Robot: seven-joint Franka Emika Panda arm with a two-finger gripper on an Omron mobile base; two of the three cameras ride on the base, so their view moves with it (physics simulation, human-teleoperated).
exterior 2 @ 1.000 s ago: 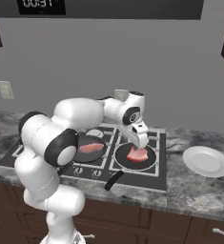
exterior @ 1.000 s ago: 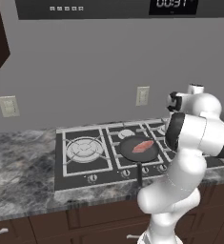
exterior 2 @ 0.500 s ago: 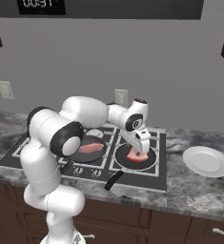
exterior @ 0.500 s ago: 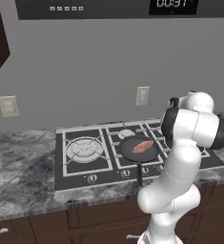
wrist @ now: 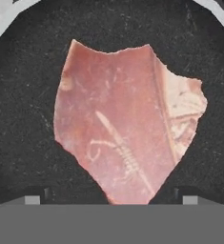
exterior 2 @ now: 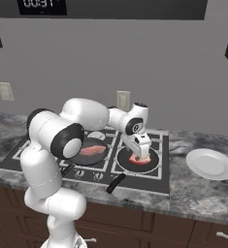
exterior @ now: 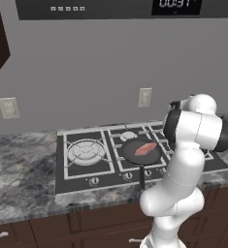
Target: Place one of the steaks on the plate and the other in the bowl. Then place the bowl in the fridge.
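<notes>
Granite table around the stove: the hand (exterior 2: 139, 156) hangs spread over a steak (wrist: 125, 124) in its pan (exterior 2: 137, 162), apparently lining up a grasp.

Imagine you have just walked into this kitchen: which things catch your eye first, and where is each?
The white arm bends low over the stove, its open gripper just above a raw steak lying in the right-hand black pan. A second steak lies in another pan to its left. A white plate sits on the marble counter to the right of the stove.
</notes>
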